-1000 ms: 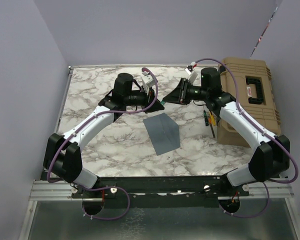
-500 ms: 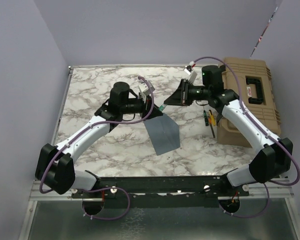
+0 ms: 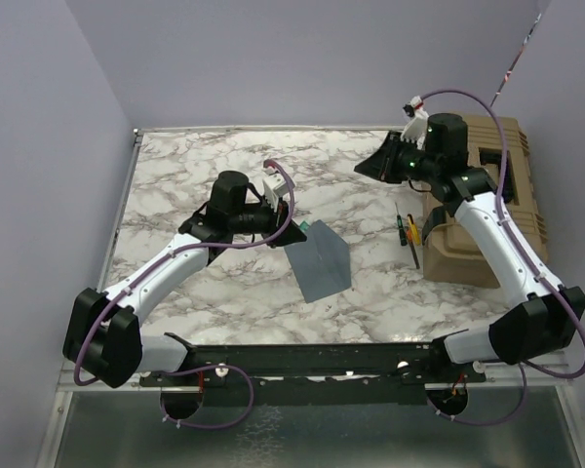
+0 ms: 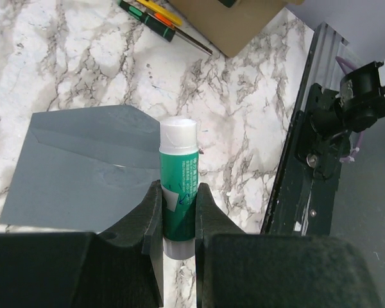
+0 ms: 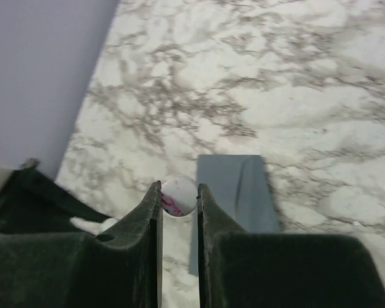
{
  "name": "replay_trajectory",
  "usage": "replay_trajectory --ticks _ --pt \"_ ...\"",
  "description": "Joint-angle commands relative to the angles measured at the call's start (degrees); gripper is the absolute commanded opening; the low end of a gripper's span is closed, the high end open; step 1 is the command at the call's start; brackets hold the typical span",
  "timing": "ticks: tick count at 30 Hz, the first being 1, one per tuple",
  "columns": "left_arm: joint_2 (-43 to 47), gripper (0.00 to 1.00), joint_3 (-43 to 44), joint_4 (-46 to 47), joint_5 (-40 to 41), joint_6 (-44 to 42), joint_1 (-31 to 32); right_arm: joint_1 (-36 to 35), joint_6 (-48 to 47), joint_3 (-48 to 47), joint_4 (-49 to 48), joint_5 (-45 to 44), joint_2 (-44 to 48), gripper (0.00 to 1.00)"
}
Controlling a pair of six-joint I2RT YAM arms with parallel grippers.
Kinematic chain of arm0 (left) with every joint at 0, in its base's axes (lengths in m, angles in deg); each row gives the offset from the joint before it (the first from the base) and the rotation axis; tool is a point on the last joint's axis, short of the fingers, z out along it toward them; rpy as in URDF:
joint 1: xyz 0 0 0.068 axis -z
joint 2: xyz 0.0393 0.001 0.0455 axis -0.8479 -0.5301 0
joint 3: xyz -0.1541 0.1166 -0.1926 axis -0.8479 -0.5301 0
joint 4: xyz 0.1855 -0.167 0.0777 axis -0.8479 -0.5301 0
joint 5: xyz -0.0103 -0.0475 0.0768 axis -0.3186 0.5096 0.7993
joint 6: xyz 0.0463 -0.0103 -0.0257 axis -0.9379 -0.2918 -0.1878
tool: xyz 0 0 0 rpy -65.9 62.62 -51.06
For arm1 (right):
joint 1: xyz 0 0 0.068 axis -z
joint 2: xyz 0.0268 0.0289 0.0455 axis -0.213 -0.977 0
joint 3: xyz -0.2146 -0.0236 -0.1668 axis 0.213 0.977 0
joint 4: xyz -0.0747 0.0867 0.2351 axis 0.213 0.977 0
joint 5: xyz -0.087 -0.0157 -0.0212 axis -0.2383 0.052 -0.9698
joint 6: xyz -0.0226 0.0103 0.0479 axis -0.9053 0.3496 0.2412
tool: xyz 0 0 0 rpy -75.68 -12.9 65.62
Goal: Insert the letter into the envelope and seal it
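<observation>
Sealing step, we judge: the left gripper (image 4: 178, 194) clamps a glue stick (image 4: 178, 160) over the envelope (image 3: 319, 261) lying mid-frame on the table (image 3: 195, 175), the right gripper (image 5: 178, 188) pinches a white cap (image 5: 178, 197); next we must glue the envelope and fold it shut.

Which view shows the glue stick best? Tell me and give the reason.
The left wrist view: the glue stick fills the centre, green body and white tip clear, clamped by the left gripper by the envelope. The top view shows only a green speck; the right wrist view, only a blurred white end.
</observation>
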Motion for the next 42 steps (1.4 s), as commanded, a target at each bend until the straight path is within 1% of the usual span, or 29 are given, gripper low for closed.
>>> replay_trajectory --ticks 1,3,6,8,11,15,19,25,31,33,36,39,42 --pt "-0.2 0.0 3.2 0.2 4.6 1.2 0.0 -4.5 -8.4 4.3 3.1 -23.3 -4.1 0.0" --pt "-0.1 0.0 3.5 0.7 6.8 1.9 0.0 -6.3 -9.3 6.5 1.7 -31.6 -6.4 0.0" --pt "0.2 0.0 3.2 2.4 8.5 3.5 0.0 -7.4 -9.2 11.1 -2.6 -40.2 -10.0 0.0" --pt "0.4 0.0 2.8 3.8 9.6 4.8 0.0 -7.8 -8.5 14.0 -6.0 -43.8 -13.1 0.0" --pt "0.3 0.0 2.3 5.4 10.7 6.2 0.0 -8.7 -8.8 17.6 -10.5 -46.7 -16.7 0.0" --pt "-0.3 0.0 2.4 6.5 10.8 7.0 0.0 -10.3 -8.5 19.9 -14.8 -50.9 -20.0 0.01" --pt "-0.8 0.0 2.4 7.2 10.8 7.4 0.0 -10.5 -7.1 21.8 -17.6 -51.9 -21.3 0.03" --pt "-1.2 0.0 2.2 7.6 11.3 7.6 0.0 -10.5 -6.0 23.0 -18.8 -51.0 -23.2 0.19" --pt "-1.2 0.0 2.2 7.8 11.6 7.7 0.0 -10.5 -4.8 23.8 -18.8 -49.5 -23.5 0.27" --pt "-1.3 0.0 2.2 7.8 11.8 7.8 0.0 -10.5 -4.4 23.7 -18.1 -49.3 -23.1 0.31" --pt "-1.3 0.0 2.4 7.9 12.1 7.9 0.0 -10.5 -4.0 23.6 -17.4 -48.4 -21.9 0.42" --pt "-1.7 0.0 2.7 8.4 12.2 8.4 0.0 -10.5 -3.7 22.9 -15.9 -47.8 -20.4 0.46" --pt "-2.2 0.0 3.0 9.4 12.4 9.6 0.0 -10.5 -3.2 21.5 -12.9 -47.9 -18.6 0.47"
